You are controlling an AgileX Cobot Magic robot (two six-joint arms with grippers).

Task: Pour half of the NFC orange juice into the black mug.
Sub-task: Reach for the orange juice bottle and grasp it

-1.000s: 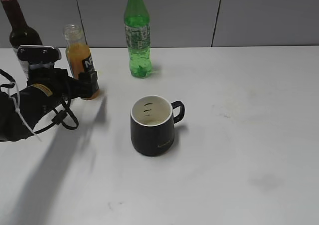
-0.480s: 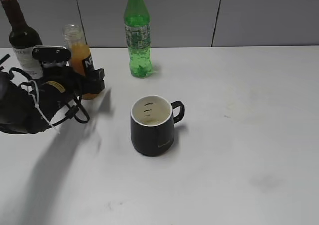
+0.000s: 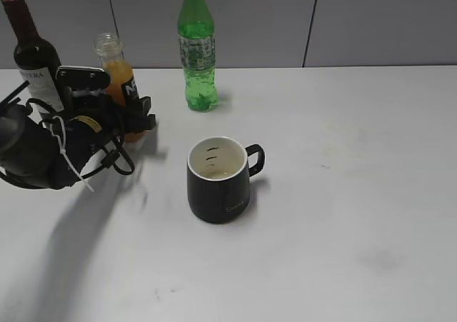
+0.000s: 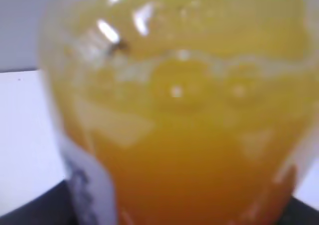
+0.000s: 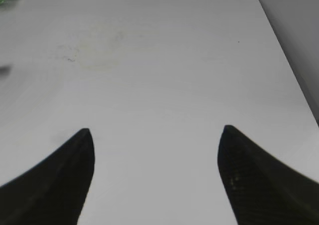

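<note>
The NFC orange juice (image 3: 118, 74), a small capless bottle with a black label, stands at the back left. My left gripper (image 3: 136, 118) is around its lower part, with the fingers closed on it from either side. In the left wrist view the orange juice (image 4: 189, 135) fills the frame, and only dark finger edges show in the bottom corners. The black mug (image 3: 218, 179) stands upright in the middle, handle to the right, with dark marks on its white inside. My right gripper (image 5: 154, 135) is open and empty over bare table; it is not in the exterior view.
A dark wine bottle (image 3: 32, 54) stands just left of the juice, close behind my left arm. A tall green soda bottle (image 3: 196, 47) stands at the back, right of the juice. The white table (image 3: 343, 193) runs to a grey wall behind.
My left arm has moved right and forward, bringing the gripper around the juice bottle. The bottle has shifted very slightly. The mug and the other bottles have not moved.
</note>
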